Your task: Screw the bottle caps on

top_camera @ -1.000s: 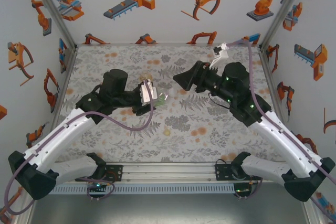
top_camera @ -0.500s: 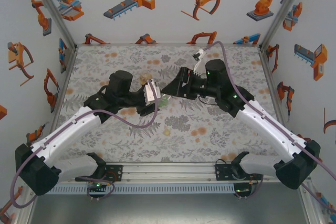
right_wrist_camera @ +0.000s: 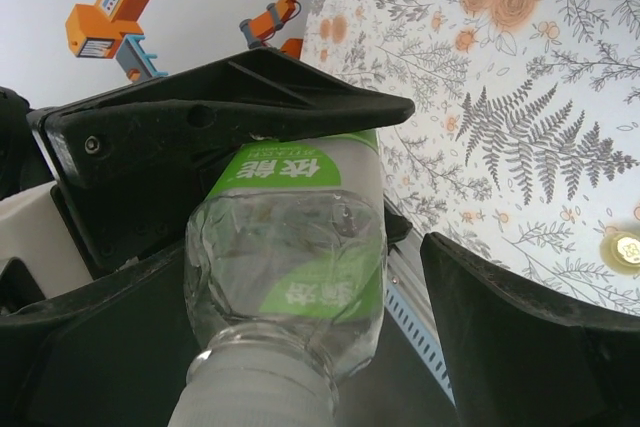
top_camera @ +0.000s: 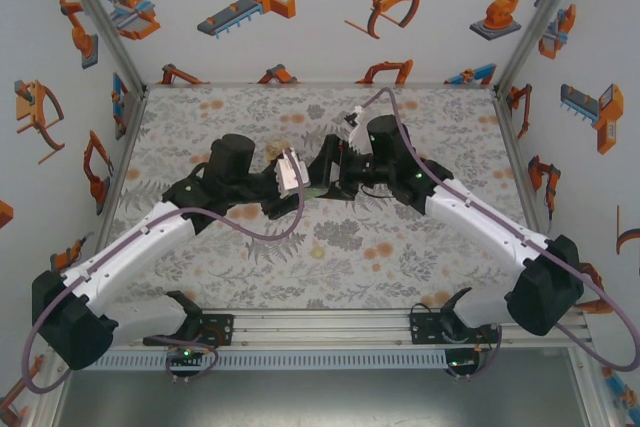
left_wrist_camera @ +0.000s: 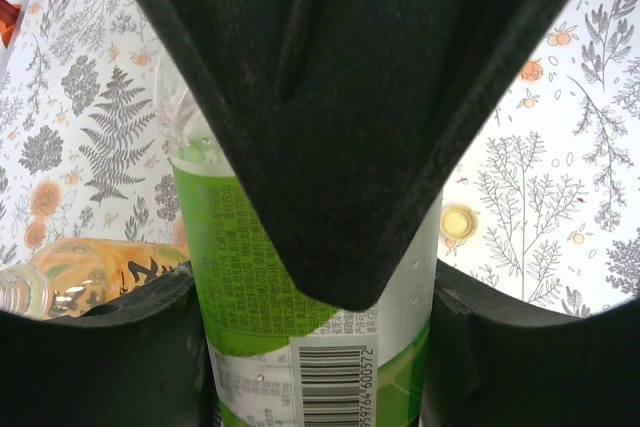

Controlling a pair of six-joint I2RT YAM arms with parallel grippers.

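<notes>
Over floral tabletop point(top_camera: 400, 237), left claw point(left_wrist_camera: 315, 347) clenches green-labelled bottle point(left_wrist_camera: 250, 247) (label 依能); right claw point(right_wrist_camera: 300, 337) released.

My left fingers point(left_wrist_camera: 100, 367): matt black grainy plastic. Between them, slim clear plastic bottle point(left_wrist_camera: 400, 277), glossy and smooth; green label point(left_wrist_camera: 245, 257) glossy. Beyond them, matt floral-print table cover point(left_wrist_camera: 560, 147).

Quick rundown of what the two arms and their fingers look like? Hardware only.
The left arm and right arm match: long white links, black joint housings, black bases. A purple cable trails loosely along each. Small green lights dot the right arm's black housings. The fingers are matte black, broad and wedge-shaped.
</notes>
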